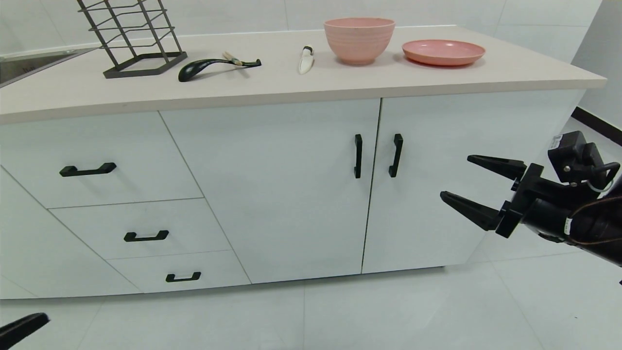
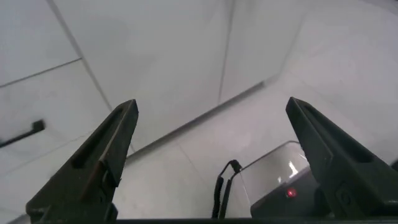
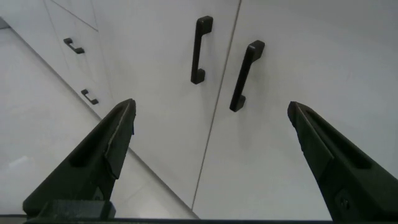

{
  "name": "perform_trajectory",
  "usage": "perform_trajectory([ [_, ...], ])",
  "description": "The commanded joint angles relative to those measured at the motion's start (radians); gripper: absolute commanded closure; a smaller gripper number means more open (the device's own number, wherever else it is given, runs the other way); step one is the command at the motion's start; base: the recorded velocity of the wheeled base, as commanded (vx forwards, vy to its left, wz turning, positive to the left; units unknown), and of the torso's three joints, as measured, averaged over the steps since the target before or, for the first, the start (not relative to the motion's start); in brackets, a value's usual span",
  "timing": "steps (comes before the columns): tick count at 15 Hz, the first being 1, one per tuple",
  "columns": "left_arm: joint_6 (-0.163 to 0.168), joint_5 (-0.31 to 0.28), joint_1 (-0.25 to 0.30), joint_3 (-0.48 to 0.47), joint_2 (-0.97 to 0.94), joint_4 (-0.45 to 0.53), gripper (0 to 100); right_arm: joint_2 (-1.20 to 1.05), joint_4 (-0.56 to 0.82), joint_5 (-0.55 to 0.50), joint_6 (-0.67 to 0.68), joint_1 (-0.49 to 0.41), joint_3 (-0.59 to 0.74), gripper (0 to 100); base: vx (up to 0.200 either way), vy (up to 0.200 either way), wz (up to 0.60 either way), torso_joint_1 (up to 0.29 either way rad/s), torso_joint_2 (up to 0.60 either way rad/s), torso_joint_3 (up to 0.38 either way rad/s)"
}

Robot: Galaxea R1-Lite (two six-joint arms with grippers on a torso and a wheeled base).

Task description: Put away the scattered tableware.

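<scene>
One long white countertop (image 1: 291, 82) carries everything I am meant to tidy, all of it above my arms. Below it are two cabinet doors (image 1: 272, 194), both shut, their two black handles (image 1: 358, 156) side by side at the seam. To my left are three drawers (image 1: 121, 165), each with one handle, also shut. On top, toward my left, one wire rack (image 1: 136, 39) stands upright (a likely home for the plate, I judge). One pink bowl (image 1: 359, 40) sits mouth up, and one pink plate (image 1: 443, 51) lies flat just beside it, not touching.

My right gripper (image 1: 456, 176) hangs before the right-hand door, jaws spread wide and empty, facing the handles. I judge that suits pulling a door open first. My left gripper (image 2: 211, 106) is low over the floor (image 2: 186, 168), jaws likewise wide and empty.

The smaller pieces lie flat. One black ladle (image 1: 214, 65) is beside the rack, with a wooden utensil (image 1: 233, 59) resting across its handle. One white knife-like piece (image 1: 305, 60) lies near the bowl.
</scene>
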Motion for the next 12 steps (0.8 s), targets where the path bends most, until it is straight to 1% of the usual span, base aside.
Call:
perform_trajectory([
  [1,0.077,-0.12,-0.058,-0.026,0.286,-0.141,0,-0.002,-0.005,0.001,-0.001,0.003,0.0,0,0.0,0.0,0.0,0.0,0.0,0.0],
  [2,0.107,-0.202,-0.073,-0.023,0.375,-0.26,0,-0.002,-0.005,0.003,-0.001,0.003,0.0,0,0.0,0.0,0.0,0.0,0.0,0.0],
  [3,0.141,-0.261,-0.073,-0.02,0.463,-0.358,0,-0.002,-0.016,0.017,-0.001,0.003,0.0,0,0.0,0.0,0.0,0.0,0.0,0.0],
  [4,0.178,-0.309,-0.073,-0.023,0.542,-0.438,0,-0.001,-0.019,0.026,-0.002,0.003,0.003,0,0.0,0.0,0.0,0.0,0.0,0.0],
  [5,0.222,-0.367,-0.075,-0.026,0.624,-0.515,0,0.002,-0.019,0.026,-0.004,0.003,0.006,0,0.0,0.0,0.0,0.0,0.0,0.0],
  [6,0.245,-0.399,-0.078,-0.03,0.665,-0.549,0,0.006,-0.019,0.027,-0.005,0.003,0.005,0,0.0,0.0,0.0,0.0,0.0,0.0],
  [7,0.275,-0.435,-0.083,-0.051,0.745,-0.59,0,0.015,-0.021,0.03,-0.008,0.005,0.005,0,0.0,0.0,0.0,0.0,0.0,0.0],
  [8,0.296,-0.461,-0.095,-0.08,0.808,-0.628,0,0.027,-0.028,0.04,-0.01,0.005,0.005,0,0.0,0.0,0.0,0.0,0.0,0.0],
  [10,0.298,-0.519,-0.147,-0.142,0.915,-0.693,0,0.055,-0.041,0.053,-0.01,0.006,0.0,0,0.0,0.0,0.0,0.0,0.0,0.0],
  [12,0.296,-0.515,-0.219,-0.22,1.01,-0.724,0,0.078,-0.048,0.06,-0.01,0.006,-0.006,0,0.0,0.0,0.0,0.0,0.0,0.0],
])
